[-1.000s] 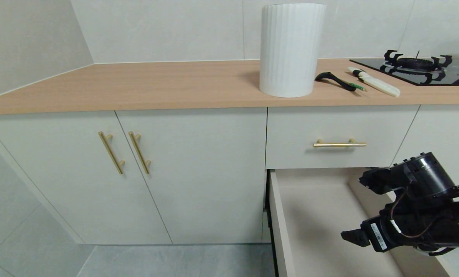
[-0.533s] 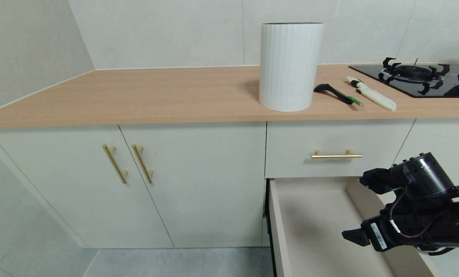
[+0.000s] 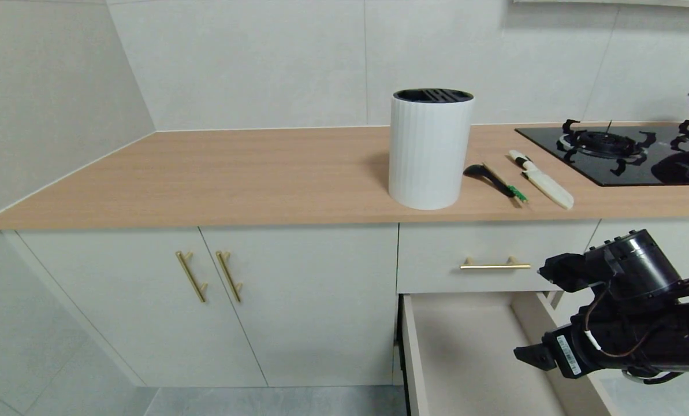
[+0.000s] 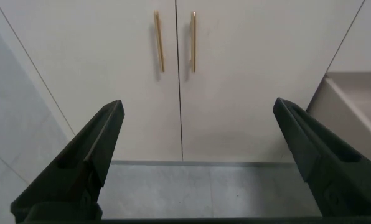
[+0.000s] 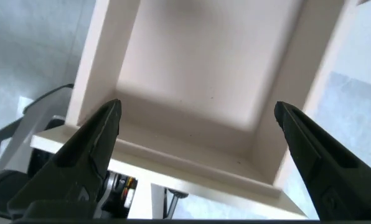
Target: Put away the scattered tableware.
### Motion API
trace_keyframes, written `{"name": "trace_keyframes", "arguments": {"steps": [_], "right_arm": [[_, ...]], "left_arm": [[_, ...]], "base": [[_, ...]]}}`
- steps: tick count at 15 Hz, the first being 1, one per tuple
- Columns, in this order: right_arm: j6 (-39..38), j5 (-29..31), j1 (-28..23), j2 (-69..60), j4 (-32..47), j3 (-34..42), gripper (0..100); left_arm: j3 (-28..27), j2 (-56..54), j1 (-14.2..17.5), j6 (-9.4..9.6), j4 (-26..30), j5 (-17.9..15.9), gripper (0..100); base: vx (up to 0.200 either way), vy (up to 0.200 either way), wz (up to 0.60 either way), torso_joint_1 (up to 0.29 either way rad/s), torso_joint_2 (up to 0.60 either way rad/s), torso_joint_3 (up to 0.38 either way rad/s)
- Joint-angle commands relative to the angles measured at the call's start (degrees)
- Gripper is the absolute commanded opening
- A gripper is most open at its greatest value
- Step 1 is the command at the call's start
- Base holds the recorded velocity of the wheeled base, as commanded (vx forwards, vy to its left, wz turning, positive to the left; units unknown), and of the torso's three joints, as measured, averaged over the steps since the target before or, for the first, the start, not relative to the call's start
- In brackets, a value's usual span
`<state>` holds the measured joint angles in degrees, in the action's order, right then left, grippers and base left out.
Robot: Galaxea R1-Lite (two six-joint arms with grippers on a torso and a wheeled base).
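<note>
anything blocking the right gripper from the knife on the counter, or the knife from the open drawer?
Nothing visible. The right gripper hangs open over the drawer, below counter height. The knife lies near the counter's front edge, with the spoon and white holder off to its left.

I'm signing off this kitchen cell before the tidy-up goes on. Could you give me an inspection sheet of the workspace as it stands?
Surface: wooden counter, no spills seen.
Job's things: black ladle, green-tipped stick and white knife lie side by side to the right of the white holder; lower drawer stands open.
Clutter: nothing seen.
Grippers: right gripper above the open drawer, jaws open, holding nothing; left gripper faces the cabinet doors, jaws open, holding nothing.
Cables: a wire loops along the right wrist.
Surroundings: hob at the counter's right end; upper drawer shut; tiled wall behind.
</note>
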<state>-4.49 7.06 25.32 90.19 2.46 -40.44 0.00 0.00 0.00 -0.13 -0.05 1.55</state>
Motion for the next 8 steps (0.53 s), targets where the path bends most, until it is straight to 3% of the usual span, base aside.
{"name": "trace_keyframes", "arguments": {"steps": [1,8], "right_arm": [[0.0,0.0,0.0,0.1,0.0,0.0,100],[0.1,-0.1,0.1,-0.6,0.0,0.0,100]], "left_arm": [[0.0,0.1,0.0,-0.04,0.0,0.0,100],[0.0,0.1,0.0,-0.04,0.0,0.0,100]], "base": [[0.0,0.0,0.0,0.193,-0.48,-0.286],[0.0,0.0,0.0,0.202,-0.47,-0.273]]}}
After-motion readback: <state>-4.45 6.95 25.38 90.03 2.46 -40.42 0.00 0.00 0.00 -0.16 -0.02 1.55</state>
